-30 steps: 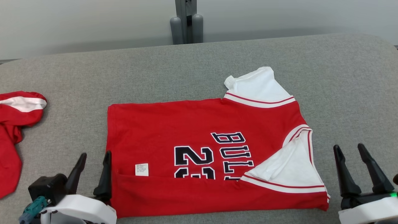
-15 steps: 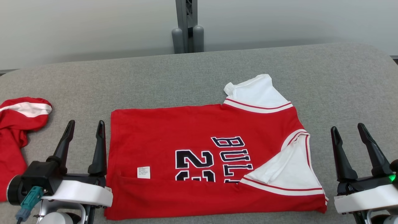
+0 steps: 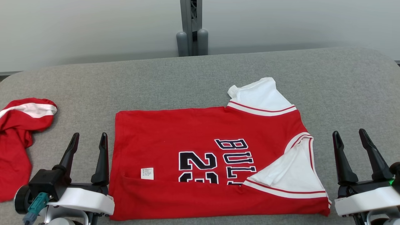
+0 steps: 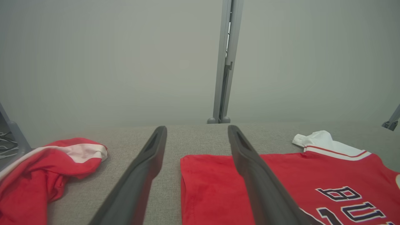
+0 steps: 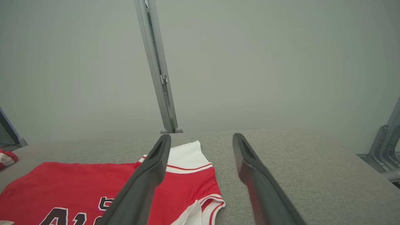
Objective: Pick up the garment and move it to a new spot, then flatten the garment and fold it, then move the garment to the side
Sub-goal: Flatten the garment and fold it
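A broad surface covered in grey woven fabric, with rounded far corners, runs across the head view. Behind it stands a plain pale grey wall. A slim grey metal post rises against that wall at the middle of the far edge, with two short grey cylinders at its foot. In the right wrist view, a grey metal bracket shows off the surface's right end.

The red basketball jersey with white sleeves and dark lettering lies flat in the near middle of the surface, hem to the left and shoulders to the right. Its near edge is folded up over the lower part of the number. One white sleeve is folded in over the front and the other sticks out on the far side. A small white label sits by the fold.

A second, crumpled red garment with a white band lies at the surface's left end, well apart from the jersey.

The left claw stands just beside the hem, spread wide and holding nothing. The right claw is near the shoulder end, also spread wide and holding nothing.
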Robot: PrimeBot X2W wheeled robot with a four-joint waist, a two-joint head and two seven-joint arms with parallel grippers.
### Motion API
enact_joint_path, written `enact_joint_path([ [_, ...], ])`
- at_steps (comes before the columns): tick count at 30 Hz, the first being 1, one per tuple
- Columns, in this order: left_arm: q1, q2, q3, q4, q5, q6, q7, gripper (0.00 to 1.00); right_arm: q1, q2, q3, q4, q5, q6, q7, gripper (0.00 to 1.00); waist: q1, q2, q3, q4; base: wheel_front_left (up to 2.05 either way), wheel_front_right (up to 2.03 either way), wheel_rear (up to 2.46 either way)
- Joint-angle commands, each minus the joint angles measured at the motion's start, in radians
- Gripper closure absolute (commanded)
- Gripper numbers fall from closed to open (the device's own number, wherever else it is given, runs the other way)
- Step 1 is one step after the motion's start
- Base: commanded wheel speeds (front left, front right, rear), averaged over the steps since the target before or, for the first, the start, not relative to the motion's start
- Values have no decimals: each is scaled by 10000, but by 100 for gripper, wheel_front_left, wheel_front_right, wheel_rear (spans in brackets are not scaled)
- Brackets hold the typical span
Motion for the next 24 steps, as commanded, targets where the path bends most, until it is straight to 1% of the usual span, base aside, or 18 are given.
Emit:
enact_joint_path([
  [1,-135,72,-3,69,-42,-52,-62,0,-62,-44,-32,61,59,-3,42,0,0,0,-26,30,0,0,0],
  [8,-491,127,-121,174,-57,-217,107,0,-98,-45,25,40,111,-3,51,0,0,0,10,9,0,0,0],
  [12,-1244,88,-253,373,-89,-464,438,0,-220,-53,106,32,156,-3,64,0,0,0,161,-91,0,0,0],
  [15,-2075,51,-423,777,-122,-744,871,0,-334,-96,196,45,218,-3,30,0,0,0,362,-201,0,0,0],
  [18,-3035,-71,-621,1611,-365,-1152,1555,0,-504,-154,339,87,292,-3,7,0,0,0,623,-368,0,0,0],
  [20,-3608,-77,-800,2483,-510,-1406,2273,0,-643,-208,466,132,327,-3,-4,0,0,0,838,-541,0,0,0],
  [24,-4675,-217,-768,4171,-1150,-1867,3431,0,-1008,-302,863,282,418,-3,-100,0,0,0,1349,-933,0,0,0],
])
